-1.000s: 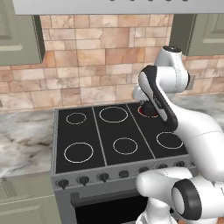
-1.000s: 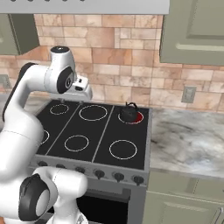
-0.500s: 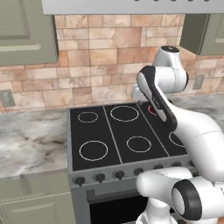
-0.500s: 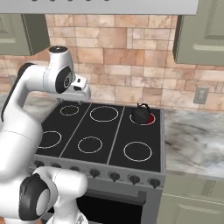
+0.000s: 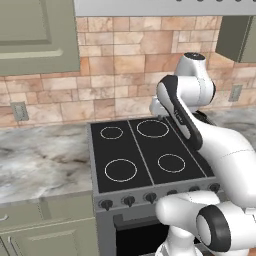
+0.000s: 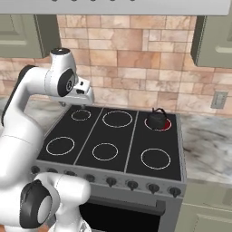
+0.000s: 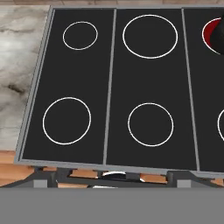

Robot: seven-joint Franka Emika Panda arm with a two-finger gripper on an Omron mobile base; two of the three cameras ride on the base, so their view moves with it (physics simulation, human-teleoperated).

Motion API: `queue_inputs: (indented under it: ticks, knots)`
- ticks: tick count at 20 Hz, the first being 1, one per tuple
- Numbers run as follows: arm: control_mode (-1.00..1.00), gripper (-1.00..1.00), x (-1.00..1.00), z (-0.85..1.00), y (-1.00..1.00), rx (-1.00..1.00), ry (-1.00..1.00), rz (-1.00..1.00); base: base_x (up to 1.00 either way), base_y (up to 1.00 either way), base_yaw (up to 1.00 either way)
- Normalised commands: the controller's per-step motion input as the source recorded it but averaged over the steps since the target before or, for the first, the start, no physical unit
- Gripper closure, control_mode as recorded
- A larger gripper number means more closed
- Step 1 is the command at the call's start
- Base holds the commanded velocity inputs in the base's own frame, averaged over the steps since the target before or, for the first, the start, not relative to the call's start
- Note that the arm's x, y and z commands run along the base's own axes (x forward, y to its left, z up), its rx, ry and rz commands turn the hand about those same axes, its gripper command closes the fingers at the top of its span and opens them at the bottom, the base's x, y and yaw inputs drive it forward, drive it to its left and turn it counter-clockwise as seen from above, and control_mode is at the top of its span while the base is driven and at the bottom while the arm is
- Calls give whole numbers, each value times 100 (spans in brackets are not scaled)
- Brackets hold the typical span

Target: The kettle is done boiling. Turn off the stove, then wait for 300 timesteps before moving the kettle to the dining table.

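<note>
Kettle sits on stove's red-glowing burner

The stove sits in the middle of the right base view, with a counter on its right and a brick wall behind it. The kettle stands on the back right burner, toward the upper right of the stove top. A row of knobs runs along the stove's front edge, low in the frame.

2 base views flank the stove; hand view overhead.
</note>
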Motion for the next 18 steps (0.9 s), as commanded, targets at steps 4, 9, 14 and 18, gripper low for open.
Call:
queue_inputs:
  ticks: [4, 9, 14, 18]
  knots:
    - [100, -100, 0, 0, 0, 0, 0, 0, 10, 37, 0]
    - [-100, -100, -1, 0, -3, 1, -1, 0, 0, 0, 0]
    - [-100, -100, -19, 0, -35, 8, -7, -1, 0, 0, 0]
    - [-100, -100, -29, 0, -53, 11, -8, 0, 0, 0, 0]
